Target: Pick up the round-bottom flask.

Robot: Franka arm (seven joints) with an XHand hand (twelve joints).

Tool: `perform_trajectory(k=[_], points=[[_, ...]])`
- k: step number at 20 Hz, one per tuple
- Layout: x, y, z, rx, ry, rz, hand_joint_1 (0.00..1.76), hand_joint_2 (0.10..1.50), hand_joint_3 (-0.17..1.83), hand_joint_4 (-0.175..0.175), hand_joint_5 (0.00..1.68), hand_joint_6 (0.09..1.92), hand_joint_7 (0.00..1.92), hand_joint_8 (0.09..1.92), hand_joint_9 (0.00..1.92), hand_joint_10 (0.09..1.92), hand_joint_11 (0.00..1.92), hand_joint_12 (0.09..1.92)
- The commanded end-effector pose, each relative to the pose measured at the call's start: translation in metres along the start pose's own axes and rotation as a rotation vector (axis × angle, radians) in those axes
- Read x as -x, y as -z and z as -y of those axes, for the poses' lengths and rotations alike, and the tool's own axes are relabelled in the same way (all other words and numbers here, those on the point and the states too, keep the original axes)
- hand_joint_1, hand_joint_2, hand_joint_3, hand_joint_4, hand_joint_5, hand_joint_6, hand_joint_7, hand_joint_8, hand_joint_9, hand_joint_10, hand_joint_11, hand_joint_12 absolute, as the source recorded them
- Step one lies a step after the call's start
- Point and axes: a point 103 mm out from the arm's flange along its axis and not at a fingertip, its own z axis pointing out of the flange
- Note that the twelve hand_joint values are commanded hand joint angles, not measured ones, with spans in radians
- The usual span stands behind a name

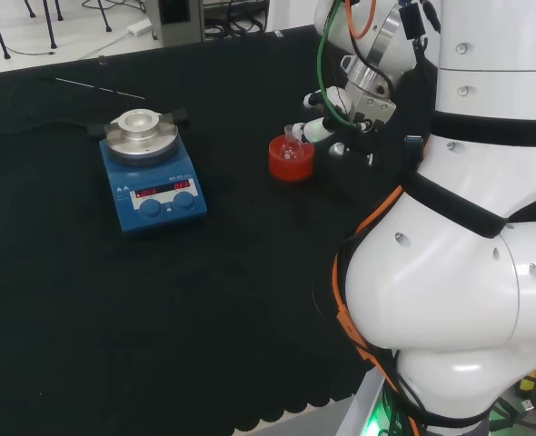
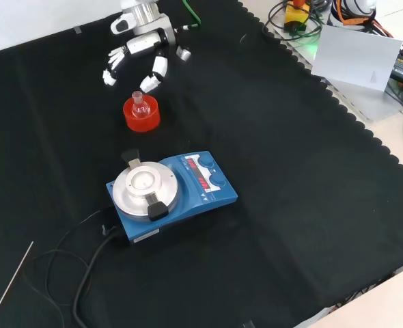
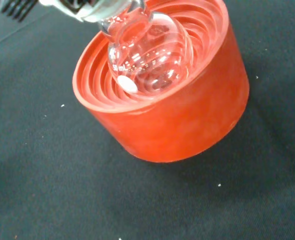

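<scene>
Clear glass flask (image 3: 150, 52), round bulb, sits in red ribbed ring (image 3: 187, 120); hand (image 2: 141, 51) just beside, fingers spread, empty.

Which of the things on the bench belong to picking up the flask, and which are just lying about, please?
Belong to the job:
- round-bottom flask, clear glass, seated in its stand
- red ribbed stand under it
- hand, fingers spread just beyond the flask in the front view

Lying about:
- blue hotplate stirrer with its cable
- thin rod on the cloth
</scene>
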Motion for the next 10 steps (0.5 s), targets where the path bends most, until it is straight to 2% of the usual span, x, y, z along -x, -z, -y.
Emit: perform_trajectory(k=[1, 10], points=[[-0.0006, -0.0035, -0.0052, 0.007, 0.011, -0.017, 0.88, 0.63, 0.76, -0.035, 0.53, 0.09, 0.2, 0.61, 0.36, 0.64, 0.0, 1.36], [0.0032, -0.0123, -0.0118, 0.008, 0.012, -0.013, 0.9, 0.62, 0.77, -0.03, 0.56, 0.09, 0.19, 0.6, 0.36, 0.63, 0.01, 1.37]])
